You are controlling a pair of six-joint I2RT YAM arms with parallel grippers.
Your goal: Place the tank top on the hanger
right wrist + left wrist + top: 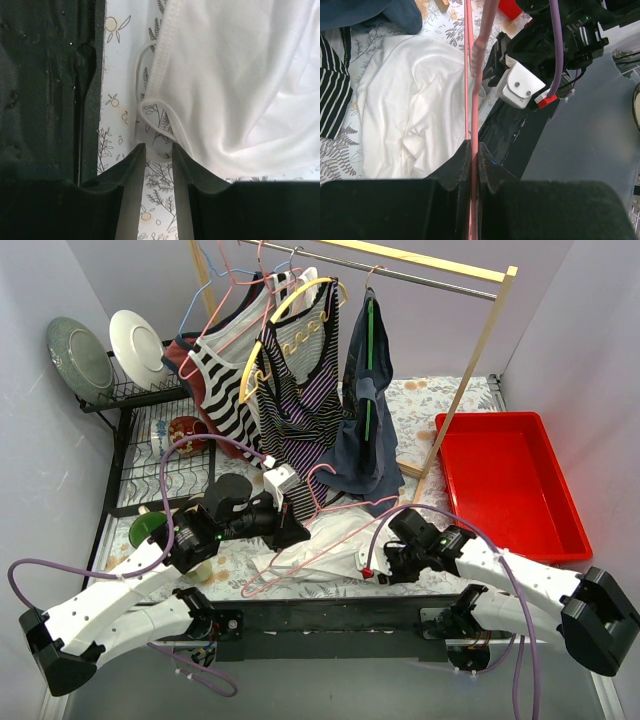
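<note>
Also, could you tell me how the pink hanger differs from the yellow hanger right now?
The pink hanger is thin wire; the yellow hanger is thick. The pink hanger is bare and held well above the table, with the left gripper shut on it; the yellow hanger hangs on the rail carrying a dark striped top. Both are clothes hangers.
</note>
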